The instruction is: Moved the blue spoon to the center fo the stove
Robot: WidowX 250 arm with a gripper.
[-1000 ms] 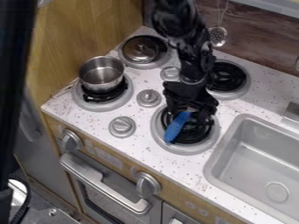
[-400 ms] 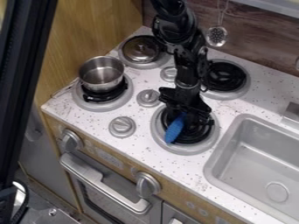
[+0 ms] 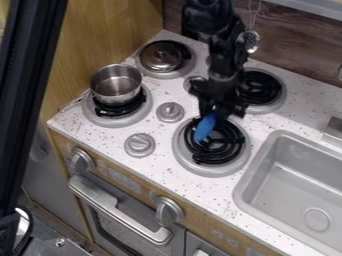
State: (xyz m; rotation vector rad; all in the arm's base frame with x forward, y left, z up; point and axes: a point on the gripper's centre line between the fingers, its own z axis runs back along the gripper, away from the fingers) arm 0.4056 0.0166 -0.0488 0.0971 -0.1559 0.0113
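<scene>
We can't read any text, label, brand, number or sign here. On the wooden front panel [image 3: 197,218] we make out a few small pale marks [image 3: 125,181], too small for us to tell whether they are writing.

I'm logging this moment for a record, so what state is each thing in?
Gripper: shut on the blue spoon.
Blue spoon: held, tilted, over the burner nearest the sink.
Pot: upright, uncovered.
Metal lid: lying flat.
Slotted utensil: hanging.
Oven door: closed.
</scene>
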